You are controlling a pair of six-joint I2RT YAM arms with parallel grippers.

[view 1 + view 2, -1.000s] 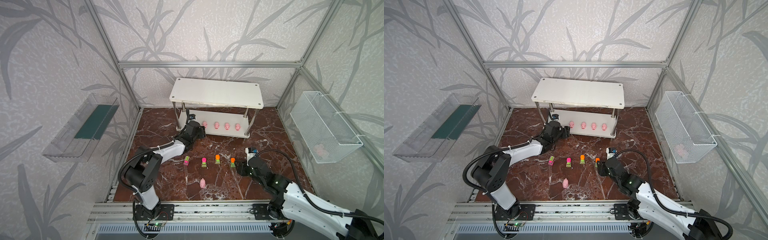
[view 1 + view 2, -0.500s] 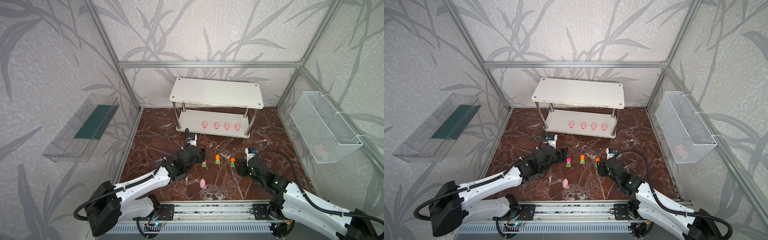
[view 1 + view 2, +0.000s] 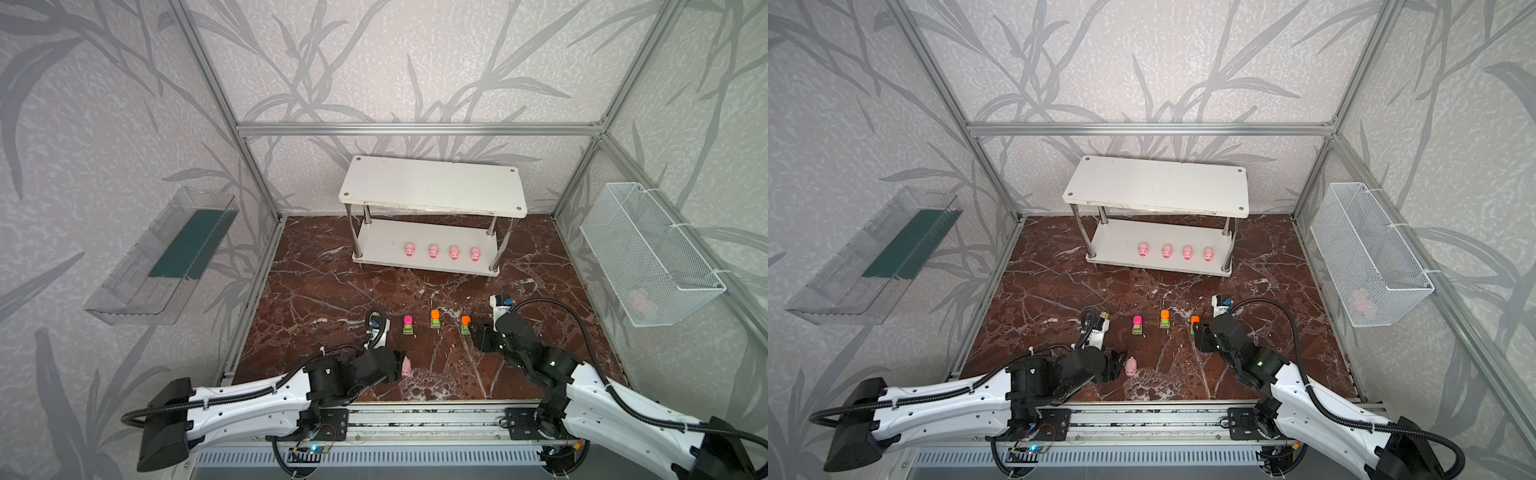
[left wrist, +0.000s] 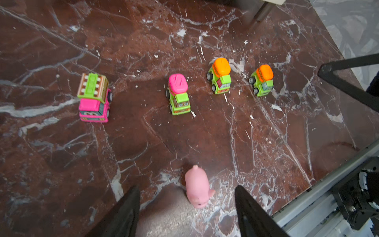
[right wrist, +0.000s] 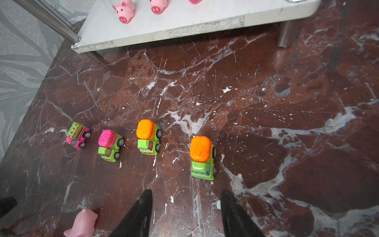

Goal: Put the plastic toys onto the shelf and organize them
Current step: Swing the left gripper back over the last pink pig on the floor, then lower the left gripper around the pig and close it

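Observation:
The white two-tier shelf [image 3: 432,191] stands at the back, with several pink pigs [image 3: 433,251] in a row on its lower board. One more pig [image 3: 406,367] [image 4: 198,187] lies on the marble floor near the front edge. My left gripper [image 4: 186,190] [image 3: 399,365] is open, and this pig lies ahead of and below its fingers, untouched. Several toy cars stand in a row mid-floor: a pink-bodied one [image 4: 94,102], a pink-topped one [image 4: 178,94] and two orange-topped ones [image 4: 220,76] [image 5: 202,158]. My right gripper [image 5: 186,192] [image 3: 476,336] is open and empty, just short of the rightmost car.
A clear plastic tray [image 3: 162,257] hangs on the left wall. A white wire basket [image 3: 648,257] on the right wall holds something pink [image 3: 642,299]. The aluminium rail [image 3: 415,419] runs along the front edge close to the loose pig.
My left arm has swung from the shelf's lower board back to the front of the floor and is now just short of and above the loose pig. The right arm has not moved.

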